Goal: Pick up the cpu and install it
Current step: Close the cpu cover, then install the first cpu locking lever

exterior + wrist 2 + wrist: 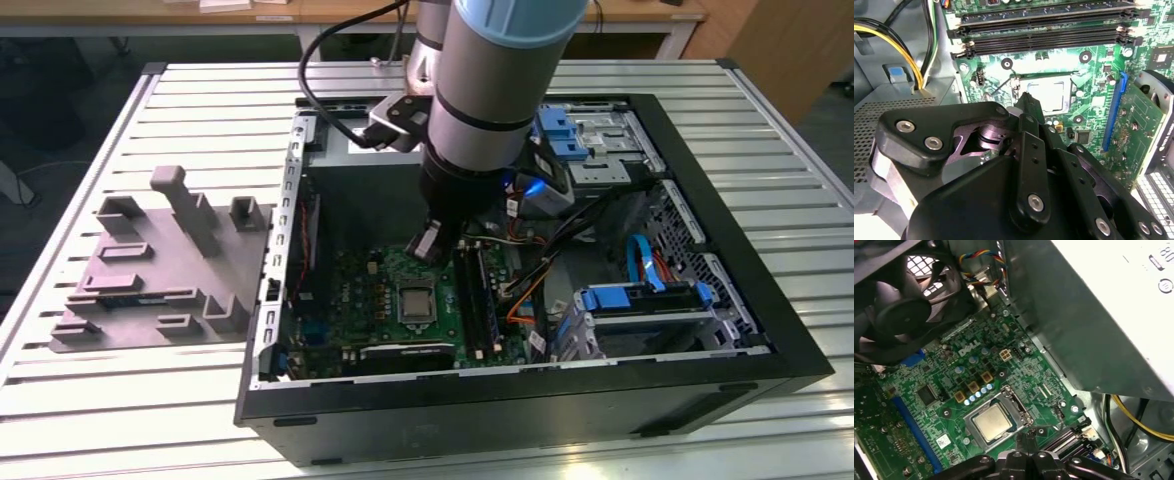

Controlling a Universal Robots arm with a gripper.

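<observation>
Sitting open on the slatted surface [160, 90], the computer case [747, 330] is being entered by the gripper [1026, 442], which is being held just above the motherboard [949, 390]. The cpu [992, 422] is being seen seated in its socket [1016, 407], just beyond the fingertips; nothing is being held. The gripper's fingers are shut together. Judged so, installation is being finished, and securing the socket frame calls for care.
</observation>
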